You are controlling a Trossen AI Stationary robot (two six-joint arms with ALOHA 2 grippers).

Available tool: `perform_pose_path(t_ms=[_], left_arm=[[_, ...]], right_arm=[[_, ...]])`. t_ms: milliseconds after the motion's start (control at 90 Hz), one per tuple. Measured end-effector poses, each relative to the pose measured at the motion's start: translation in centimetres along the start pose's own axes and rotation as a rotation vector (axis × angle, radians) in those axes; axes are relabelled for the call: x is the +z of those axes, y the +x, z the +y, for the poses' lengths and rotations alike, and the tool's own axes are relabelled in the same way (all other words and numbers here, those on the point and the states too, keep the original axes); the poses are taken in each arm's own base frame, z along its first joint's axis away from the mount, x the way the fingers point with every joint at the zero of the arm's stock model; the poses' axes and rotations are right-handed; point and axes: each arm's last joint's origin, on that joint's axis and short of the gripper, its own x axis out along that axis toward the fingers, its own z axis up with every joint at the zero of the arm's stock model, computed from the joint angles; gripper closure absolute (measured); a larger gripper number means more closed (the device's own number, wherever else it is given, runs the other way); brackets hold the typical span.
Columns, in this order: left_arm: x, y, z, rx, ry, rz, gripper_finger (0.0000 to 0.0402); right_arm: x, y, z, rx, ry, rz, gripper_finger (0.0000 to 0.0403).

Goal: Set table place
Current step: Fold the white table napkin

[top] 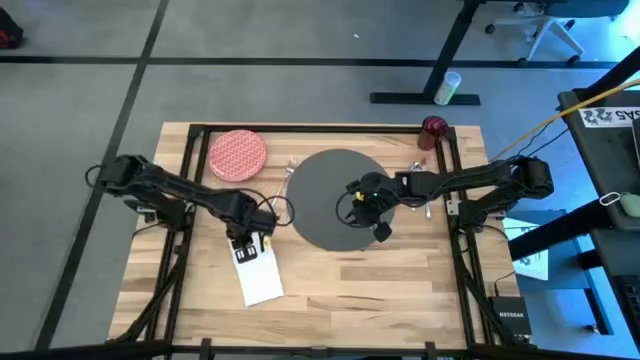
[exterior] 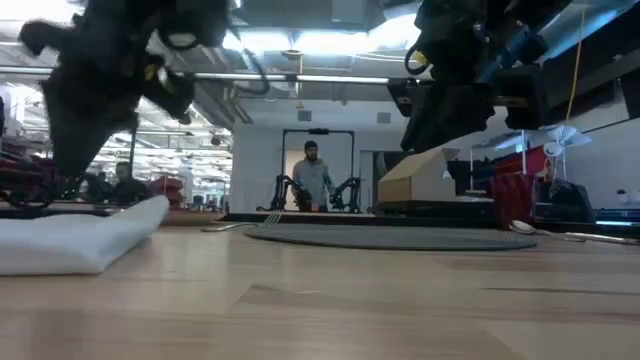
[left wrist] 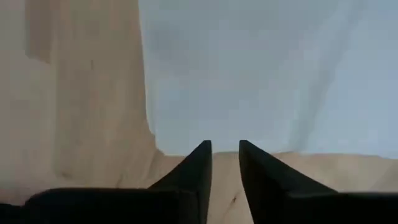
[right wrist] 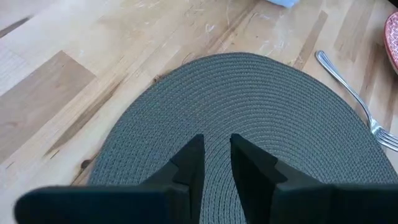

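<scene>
The left gripper (left wrist: pixel 225 155), fingers nearly together and empty, hovers over the napkin (top: pixel 259 275) at the mat's (top: pixel 325 200) eight o'clock; right gripper (right wrist: pixel 215 152), likewise, above the mat: pinch the napkin's edge cleanly

Grey mat (top: pixel 325 195) lies mid-table (top: pixel 400 300); red plate (top: pixel 237 154), napkin (top: pixel 258 272) apparently left.

Wooden table (top: pixel 340 280); mat (top: pixel 325 200), plate (top: pixel 237 155), napkin (top: pixel 260 272), cup (top: pixel 434 127)
</scene>
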Motion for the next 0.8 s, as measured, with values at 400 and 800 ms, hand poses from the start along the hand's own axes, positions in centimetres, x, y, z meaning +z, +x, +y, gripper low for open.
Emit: perform_pose_path(t_ms=[400,800], left_arm=[[-0.6,3.9,0.2,-0.055,0.002,-0.071,0.0361],[-2.3,4.6,-0.1,-0.056,-0.103,0.005,0.0361]], right_arm=[[0.0,0.0,0.0,-0.001,0.000,-0.001,0.0338],[0.0,0.0,-0.1,-0.020,0.000,0.014,0.0338]])
